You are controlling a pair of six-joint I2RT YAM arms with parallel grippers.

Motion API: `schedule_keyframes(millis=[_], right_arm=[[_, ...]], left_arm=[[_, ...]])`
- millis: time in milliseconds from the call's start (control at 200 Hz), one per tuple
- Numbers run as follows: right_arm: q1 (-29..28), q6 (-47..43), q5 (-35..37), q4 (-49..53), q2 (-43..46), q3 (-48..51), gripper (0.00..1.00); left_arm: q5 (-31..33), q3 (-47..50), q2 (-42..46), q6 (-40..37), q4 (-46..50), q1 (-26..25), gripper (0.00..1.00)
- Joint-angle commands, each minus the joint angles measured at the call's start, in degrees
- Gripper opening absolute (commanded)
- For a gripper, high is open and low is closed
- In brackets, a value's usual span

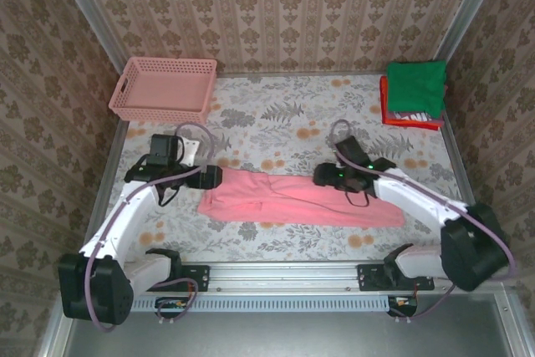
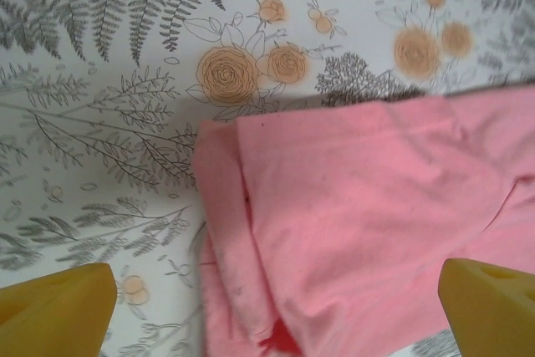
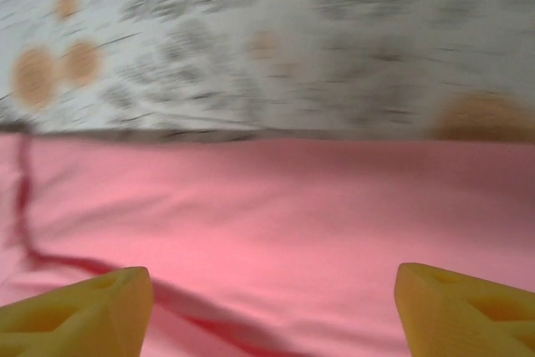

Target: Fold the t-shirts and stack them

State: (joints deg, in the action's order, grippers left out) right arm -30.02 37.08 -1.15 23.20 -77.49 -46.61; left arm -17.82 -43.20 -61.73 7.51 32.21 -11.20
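Basket: a pink plastic lattice basket (image 1: 163, 88) stands at the far left corner of the floral-printed table (image 1: 284, 119), well apart from the work.
Left claw: the left claw (image 2: 276, 319) hovers over the left end of the shirt. Its yellow fingers (image 2: 58, 307) are spread wide and it grips nothing.
Shirt: the plain salmon-pink short-sleeved cloth t-shirt (image 1: 301, 202) lies folded lengthwise into a long band across the near middle of the table, reaching from one claw past the other.
Right claw: the right claw (image 3: 272, 315) hangs just above the band, right of its middle. Its fingers are clearly apart and it has hold of nothing.
Stack: a pile of folded t-shirts (image 1: 414, 94) sits at the far right corner, with green on top, a white layer under it and red at the bottom.
Handling: the shirt looks light, limp and not fragile. It will probably sag and unfold if lifted by one layer alone, and may drag on the tablecloth.
Where to hold: most likely at the band's two ends, pinching through all the layers near the edge.
Left wrist view adds: stacked, slightly offset cloth edges and a rumpled corner at the left end, which look flat from above.
Right wrist view adds: a dark crease running across the cloth, though the picture is smeared.
Top view adds: the band's full length, and where the pile and basket stand.
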Motion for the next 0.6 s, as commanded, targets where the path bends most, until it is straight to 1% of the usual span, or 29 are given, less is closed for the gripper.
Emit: schedule_keyframes(millis=[0, 110, 200, 315, 385, 470, 550, 595], right_arm=[[-6.5, 1.9, -4.1, -6.0, -7.3, -7.1, 0.72], [-10.6, 2.9, -6.9, -7.4, -14.6, -13.0, 0.62], [-12.5, 4.2, -10.0, -9.4, -19.3, -16.1, 0.58], [-13.6, 5.7, -11.6, -10.1, -23.5, -18.5, 0.5], [-13.7, 6.4, -12.4, -10.1, -25.5, -19.1, 0.47], [-13.8, 7.2, -13.0, -10.6, -26.9, -19.1, 0.43], [-13.8, 7.4, -13.1, -10.4, -27.5, -19.2, 0.38], [-13.8, 7.3, -12.8, -10.0, -27.7, -19.4, 0.37]], left_arm=[[-2.0, 2.7, -0.1, 15.8, -2.8, 0.2, 0.98], [-3.8, 4.9, -0.7, 22.4, -4.0, 0.2, 0.87], [-4.6, 6.5, -1.3, 25.3, -4.6, -0.5, 0.81], [-4.9, 8.2, -1.8, 26.5, -6.1, -1.9, 0.71], [-4.9, 8.6, -2.5, 26.8, -6.6, -2.5, 0.67], [-4.8, 8.8, -3.6, 26.8, -7.2, -3.1, 0.59], [-4.3, 8.8, -4.6, 26.5, -7.2, -3.4, 0.55], [-3.8, 8.8, -5.1, 26.3, -6.9, -3.4, 0.54]])
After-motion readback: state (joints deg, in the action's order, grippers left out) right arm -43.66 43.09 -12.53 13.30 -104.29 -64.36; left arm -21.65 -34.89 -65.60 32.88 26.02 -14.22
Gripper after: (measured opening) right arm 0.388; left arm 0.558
